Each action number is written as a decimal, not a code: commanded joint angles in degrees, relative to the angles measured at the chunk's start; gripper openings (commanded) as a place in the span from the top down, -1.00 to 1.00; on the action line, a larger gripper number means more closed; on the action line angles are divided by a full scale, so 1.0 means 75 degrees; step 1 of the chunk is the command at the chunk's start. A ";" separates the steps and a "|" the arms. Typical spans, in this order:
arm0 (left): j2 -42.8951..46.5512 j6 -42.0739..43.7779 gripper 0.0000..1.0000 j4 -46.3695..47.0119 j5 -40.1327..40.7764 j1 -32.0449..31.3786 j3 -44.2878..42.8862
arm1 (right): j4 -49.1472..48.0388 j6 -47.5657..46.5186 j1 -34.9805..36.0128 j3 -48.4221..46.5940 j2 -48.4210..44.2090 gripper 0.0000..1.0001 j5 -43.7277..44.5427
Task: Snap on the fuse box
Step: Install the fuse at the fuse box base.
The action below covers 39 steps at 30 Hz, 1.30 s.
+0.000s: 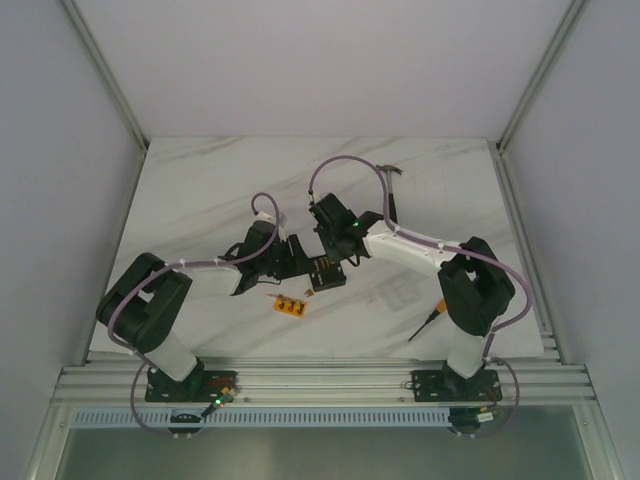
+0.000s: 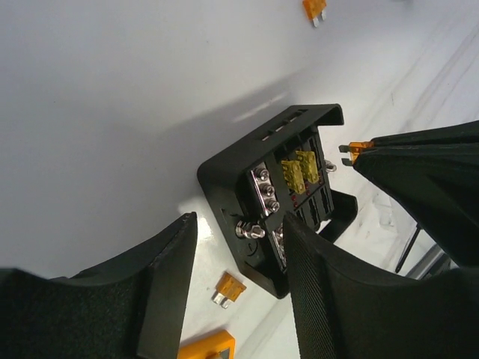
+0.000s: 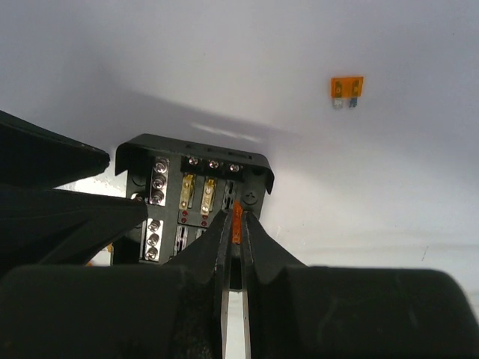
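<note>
R gripper [image 3: 236, 215] pinches small orange plastic fuse [image 3: 237, 226]: align w/ slot in square black plastic fuse box [image 3: 191, 194] ahead of fingertips; L gripper [image 2: 239, 224] parted.

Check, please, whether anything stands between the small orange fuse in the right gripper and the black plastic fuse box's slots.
Nothing visible does. The right gripper pinches the small orange blade fuse close to the open face of the black square plastic fuse box; two seated yellow fuses lie aside.
</note>
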<state>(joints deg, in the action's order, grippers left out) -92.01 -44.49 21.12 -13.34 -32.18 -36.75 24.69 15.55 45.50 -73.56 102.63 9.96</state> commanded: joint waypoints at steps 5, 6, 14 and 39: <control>-0.0452 -0.0161 -0.03 -0.0110 -0.0231 0.0048 -0.0315 | 0.0019 0.0300 0.0097 -0.0463 0.0402 1.00 0.0230; -0.0477 -0.0172 -0.01 -0.0118 -0.0237 0.0049 -0.0323 | 0.0024 0.0324 0.0098 -0.0461 0.0430 1.00 0.0231; -0.0533 -0.0333 0.09 -0.0110 -0.0187 0.0043 -0.0281 | 0.0114 0.0607 0.0104 -0.0420 0.0551 1.00 0.0281; -0.0535 -0.0531 0.15 -0.0110 -0.0142 0.0049 -0.0185 | 0.0154 0.0821 0.0110 -0.0354 0.0831 1.00 0.0296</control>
<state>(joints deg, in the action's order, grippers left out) -95.09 -48.38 21.06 -14.50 -32.14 -38.20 25.56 20.80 45.87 -75.26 106.91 11.84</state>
